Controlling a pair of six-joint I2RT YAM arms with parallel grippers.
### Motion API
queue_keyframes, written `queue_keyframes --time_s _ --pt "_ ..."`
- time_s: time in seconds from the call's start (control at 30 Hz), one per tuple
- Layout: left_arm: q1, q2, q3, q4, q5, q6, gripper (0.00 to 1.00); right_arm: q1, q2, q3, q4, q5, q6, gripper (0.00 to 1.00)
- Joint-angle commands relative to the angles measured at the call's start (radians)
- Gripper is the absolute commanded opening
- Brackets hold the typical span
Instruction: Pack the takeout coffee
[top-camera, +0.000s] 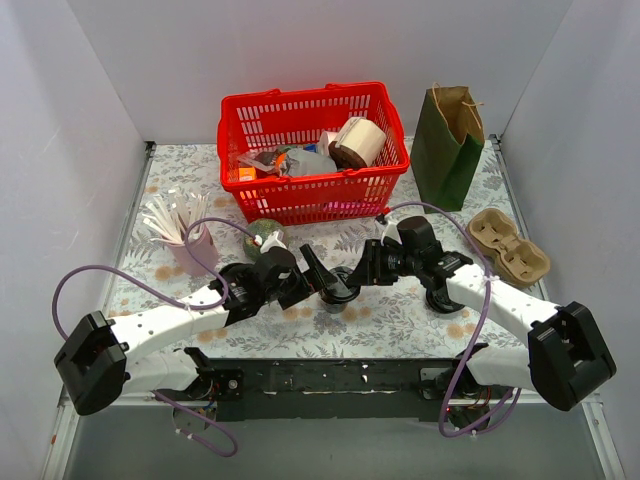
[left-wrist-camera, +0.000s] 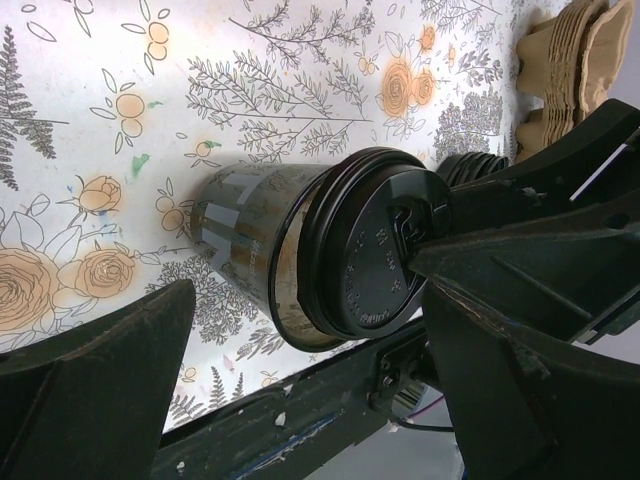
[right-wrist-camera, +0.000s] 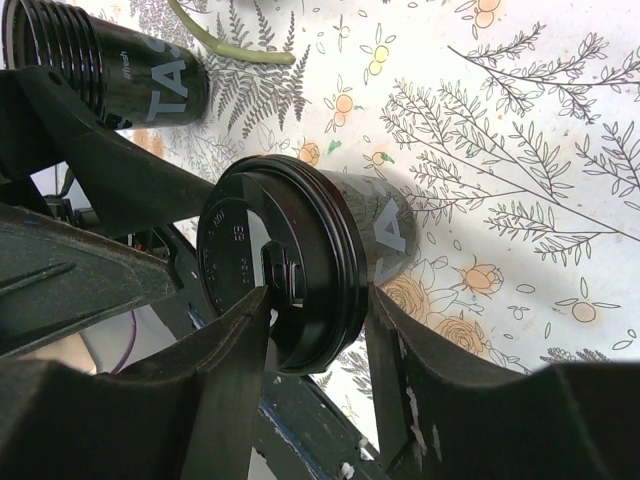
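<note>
The takeout coffee (top-camera: 338, 293), a black cup with its black sip lid (right-wrist-camera: 240, 260) on, stands on the floral cloth between my two grippers. My right gripper (right-wrist-camera: 318, 295) reaches in from the right and straddles the lid's rim. One finger (right-wrist-camera: 225, 370) lies across the lid's top and the other (right-wrist-camera: 420, 380) sits by the cup wall under the rim. Whether they still press on it does not show. My left gripper (left-wrist-camera: 305, 295) comes from the left, wide open, and touches nothing. The cup (left-wrist-camera: 250, 240) sits just beyond its fingertips.
A red basket (top-camera: 380, 190) of groceries stands at the back. Right of it are a green paper bag (top-camera: 447, 145) and a tan cup tray (top-camera: 508, 245). A pink cup of stirrers (top-camera: 185, 240) stands at the left. A stack of black lids (right-wrist-camera: 150, 85) sits by the right arm.
</note>
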Motion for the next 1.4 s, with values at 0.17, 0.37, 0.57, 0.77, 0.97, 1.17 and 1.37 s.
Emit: queue_keyframes --time_s 0.17,0.37,0.57,0.77,0.97,1.17,1.37 --pt "0.004 0.015 0.028 0.023 0.037 -0.024 0.98 0.016 0.02 0.052 0.004 -0.021 -0.032 0.52" --pt "0.004 0.017 0.017 0.035 0.043 -0.041 0.98 0.034 0.04 0.056 0.007 -0.024 -0.034 0.54" --pt "0.004 0.016 0.007 0.037 0.042 -0.049 0.92 0.045 0.043 0.059 0.002 -0.016 -0.032 0.57" --pt "0.004 0.009 -0.007 0.009 0.026 -0.058 0.87 0.056 0.031 0.067 -0.016 -0.006 -0.043 0.63" --pt "0.004 -0.014 -0.021 0.001 0.017 -0.064 0.84 0.067 0.014 0.076 -0.039 0.005 -0.061 0.65" --pt "0.004 -0.014 -0.027 -0.005 0.013 -0.07 0.82 0.088 0.014 0.09 -0.076 0.033 -0.095 0.65" --pt "0.004 -0.011 -0.026 -0.002 0.013 -0.075 0.81 0.117 0.005 0.107 -0.078 0.06 -0.12 0.65"
